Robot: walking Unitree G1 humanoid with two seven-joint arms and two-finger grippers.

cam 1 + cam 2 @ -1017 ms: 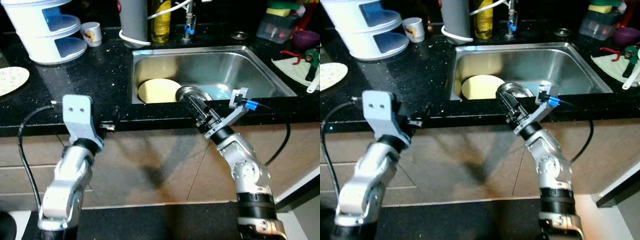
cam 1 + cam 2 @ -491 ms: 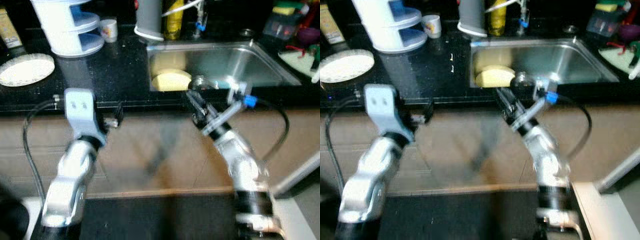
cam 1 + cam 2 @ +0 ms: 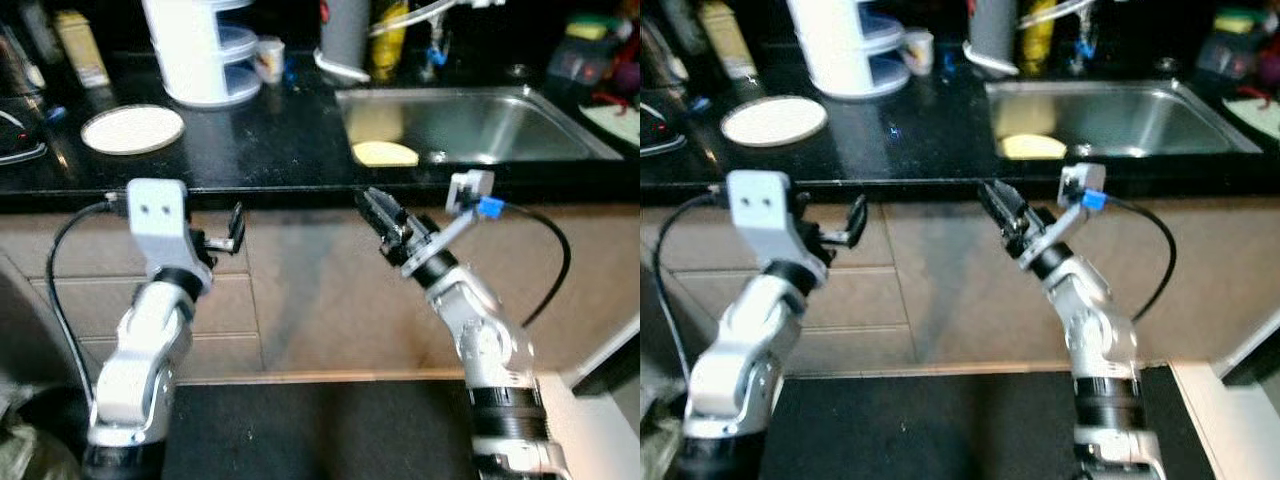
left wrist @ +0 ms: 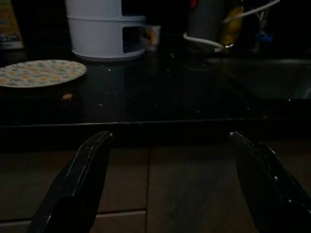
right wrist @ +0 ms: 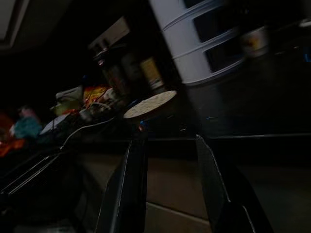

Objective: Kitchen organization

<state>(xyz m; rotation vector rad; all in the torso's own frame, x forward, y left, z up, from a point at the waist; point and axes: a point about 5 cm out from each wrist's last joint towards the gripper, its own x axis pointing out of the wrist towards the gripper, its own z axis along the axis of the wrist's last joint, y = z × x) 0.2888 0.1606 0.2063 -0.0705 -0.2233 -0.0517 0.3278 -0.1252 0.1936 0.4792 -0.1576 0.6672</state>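
A black counter (image 3: 280,150) runs across in front of me. On its left part lies a flower-patterned plate (image 3: 132,129), the same plate (image 4: 41,72) that the left wrist view shows. A pale yellow plate (image 3: 385,153) lies in the steel sink (image 3: 520,125) at the right. My left gripper (image 3: 232,230) is held in front of the cabinet fronts just below the counter edge, open and holding nothing. My right gripper (image 3: 375,207) hangs below the sink's front edge, also open and holding nothing.
A white tiered holder (image 3: 200,45), a small cup (image 3: 268,58), a grey jug (image 3: 345,30) and a yellow bottle (image 3: 388,40) stand along the back. Boxes and bottles (image 3: 75,45) crowd the far left. Beige cabinet doors (image 3: 300,290) are below the counter.
The whole view has pulled back and swung left, so the camera moved. My right gripper, earlier at the sink's front rim, is now in front of the cabinet.
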